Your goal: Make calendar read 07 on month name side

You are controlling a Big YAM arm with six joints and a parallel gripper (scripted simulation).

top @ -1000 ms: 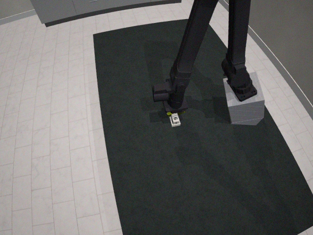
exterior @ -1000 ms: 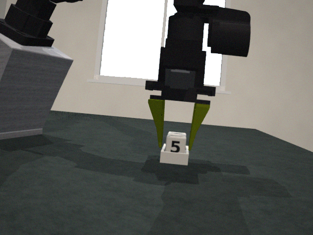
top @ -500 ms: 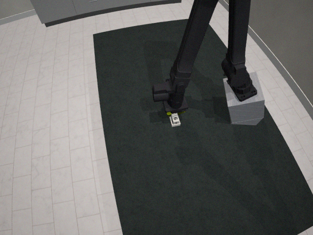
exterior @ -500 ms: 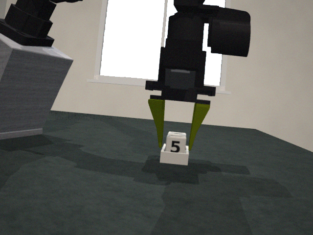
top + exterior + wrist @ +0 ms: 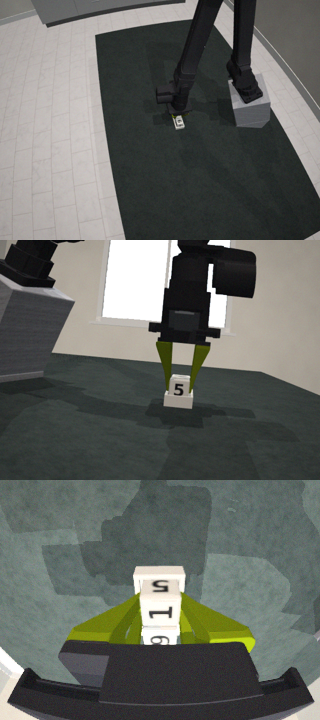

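Observation:
A small white tray lies flat on the dark mat and holds two white digit cubes in a row. The cube with 5 on its end face and 1 on top stands between my green fingers. My gripper points straight down, and both fingertips press this cube's sides just above the tray rim. The other cube, with 6 on top, stands beside it in the tray and also shows in the wrist view. The side with the month's name is not visible.
The arm's grey base block stands on the mat to the right of the tray. A grey cabinet stands far back on the tiled floor.

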